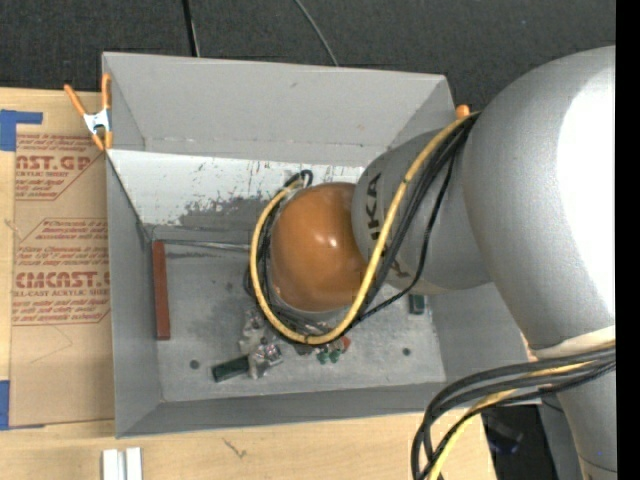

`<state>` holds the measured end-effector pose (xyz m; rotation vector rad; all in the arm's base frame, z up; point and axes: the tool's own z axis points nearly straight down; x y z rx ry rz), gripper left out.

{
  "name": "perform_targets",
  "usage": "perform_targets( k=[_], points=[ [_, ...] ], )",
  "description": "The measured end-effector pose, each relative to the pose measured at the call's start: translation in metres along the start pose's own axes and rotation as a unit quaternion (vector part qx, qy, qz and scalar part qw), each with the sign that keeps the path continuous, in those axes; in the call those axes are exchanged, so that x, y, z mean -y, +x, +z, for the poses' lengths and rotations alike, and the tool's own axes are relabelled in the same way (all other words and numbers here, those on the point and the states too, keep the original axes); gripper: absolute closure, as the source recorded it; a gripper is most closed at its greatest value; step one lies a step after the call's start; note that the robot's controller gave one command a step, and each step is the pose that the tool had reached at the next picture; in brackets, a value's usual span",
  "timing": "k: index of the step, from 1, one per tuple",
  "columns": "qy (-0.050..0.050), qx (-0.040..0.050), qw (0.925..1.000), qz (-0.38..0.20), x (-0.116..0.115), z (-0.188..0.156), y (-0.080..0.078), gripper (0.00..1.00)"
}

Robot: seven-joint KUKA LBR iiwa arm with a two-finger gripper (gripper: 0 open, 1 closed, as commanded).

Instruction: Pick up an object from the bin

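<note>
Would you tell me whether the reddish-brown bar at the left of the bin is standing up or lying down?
Lying down: the bar rests lengthwise on the floor of the bin, along its left wall.

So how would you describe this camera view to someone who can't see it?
A big silver robot arm with an orange wrist cover reaches down into a grey metal bin, above a small heap of bits. A brown bar lies at the bin's left.
</note>
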<state>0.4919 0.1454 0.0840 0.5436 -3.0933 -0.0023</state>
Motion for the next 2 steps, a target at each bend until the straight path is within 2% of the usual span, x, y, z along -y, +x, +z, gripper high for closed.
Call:
perform_targets(
  k=[1,2],
  points=[
    [0.0,-0.0001,1.0,0.0,0.0,0.0,0.0,1.0],
    [0.001,0.0016,1.0,-0.008,-0.006,-0.146,-0.007,1.0]
  ],
)
